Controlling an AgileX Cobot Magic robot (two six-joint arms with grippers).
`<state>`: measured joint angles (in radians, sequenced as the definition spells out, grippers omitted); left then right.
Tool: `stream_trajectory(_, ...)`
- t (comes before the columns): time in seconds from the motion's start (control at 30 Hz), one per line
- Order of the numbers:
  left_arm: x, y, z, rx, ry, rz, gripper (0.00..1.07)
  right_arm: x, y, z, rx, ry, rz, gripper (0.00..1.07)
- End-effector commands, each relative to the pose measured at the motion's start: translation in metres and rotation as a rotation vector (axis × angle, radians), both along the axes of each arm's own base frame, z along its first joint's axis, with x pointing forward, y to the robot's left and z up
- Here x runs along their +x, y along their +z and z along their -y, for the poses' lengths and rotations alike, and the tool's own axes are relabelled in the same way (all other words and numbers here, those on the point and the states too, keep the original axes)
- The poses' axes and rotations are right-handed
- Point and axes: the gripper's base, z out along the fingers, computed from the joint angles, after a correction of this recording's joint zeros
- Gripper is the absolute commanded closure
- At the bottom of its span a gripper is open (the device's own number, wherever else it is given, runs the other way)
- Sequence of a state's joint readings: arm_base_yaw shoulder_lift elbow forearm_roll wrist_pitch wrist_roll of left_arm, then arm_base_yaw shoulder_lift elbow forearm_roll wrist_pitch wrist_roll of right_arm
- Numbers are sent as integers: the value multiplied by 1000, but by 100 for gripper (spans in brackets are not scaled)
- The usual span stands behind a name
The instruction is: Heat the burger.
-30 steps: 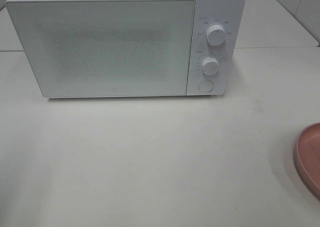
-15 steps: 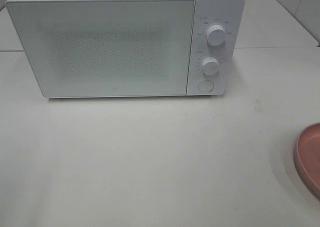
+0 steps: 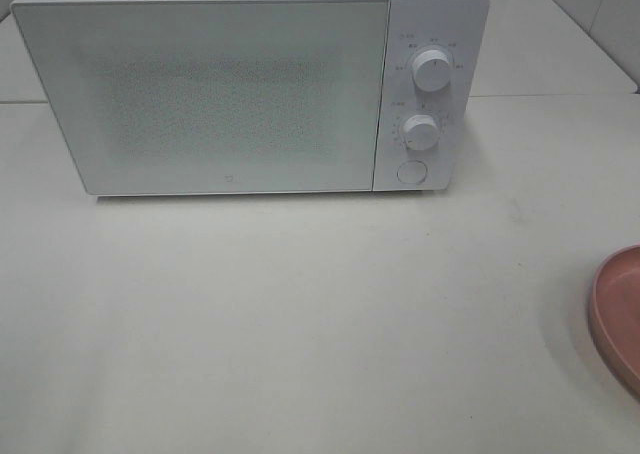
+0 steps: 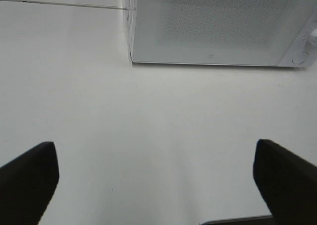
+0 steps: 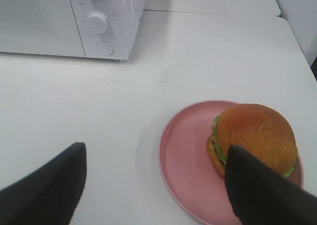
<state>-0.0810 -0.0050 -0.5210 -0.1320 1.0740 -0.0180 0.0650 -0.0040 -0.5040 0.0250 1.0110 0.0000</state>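
Inspector: Burger location?

Operator: I see the burger (image 5: 252, 138) sitting on the pink plate (image 5: 185, 155), toward one side of it, on the white table (image 3: 320, 314) well right of the microwave (image 3: 250, 84). The microwave door (image 3: 200, 94) is closed.

Inspector: End effectors?

Operator: My right gripper (image 5: 153, 185) hangs above the plate's near edge with jaws apart, holding nothing. My left gripper (image 4: 156, 178) is spread wide over bare table in front of the microwave, also empty.
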Motion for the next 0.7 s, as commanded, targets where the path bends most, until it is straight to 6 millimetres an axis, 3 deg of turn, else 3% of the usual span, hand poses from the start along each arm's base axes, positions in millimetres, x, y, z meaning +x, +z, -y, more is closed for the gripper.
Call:
stream_trajectory(0.03, -3, 0, 0, -10, -2, 32, 6, -3, 0, 0, -5, -3, 40, 32)
stream_trajectory(0.7, -3, 0, 0, -10, -2, 31, 6, -3, 0, 0, -5, -1, 40, 32)
